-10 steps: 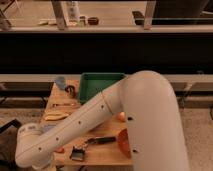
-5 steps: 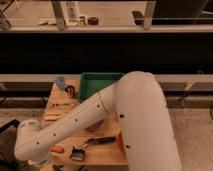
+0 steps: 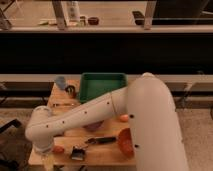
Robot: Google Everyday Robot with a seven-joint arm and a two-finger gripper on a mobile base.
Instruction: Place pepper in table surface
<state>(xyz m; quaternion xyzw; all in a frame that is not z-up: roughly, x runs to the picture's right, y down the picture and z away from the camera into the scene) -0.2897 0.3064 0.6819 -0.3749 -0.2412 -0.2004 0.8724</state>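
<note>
Apparently the table surface [image 3: 102,154] is already carrying the pepper [image 3: 58,149], which is lying orange-red near its front-left corner under the white arm [image 3: 85,117]. The gripper is sitting at the arm's lower-left end, but I cannot tell its opening or hold.

A light tan slatted wooden table [image 3: 102,154] stands on a speckled grey-beige floor [image 3: 197,125]. Behind it a pale grey horizontal ledge [image 3: 30,78] runs the full width, and above that a broad, dark, unlit panel [image 3: 106,52]. A pale beam [image 3: 165,28] caps the panel, with grey upright posts [image 3: 59,14] rising from it. Beyond the posts lies a brighter tan floor [image 3: 30,12] and a dark bulky shape [image 3: 175,10], too dim to identify.
</note>
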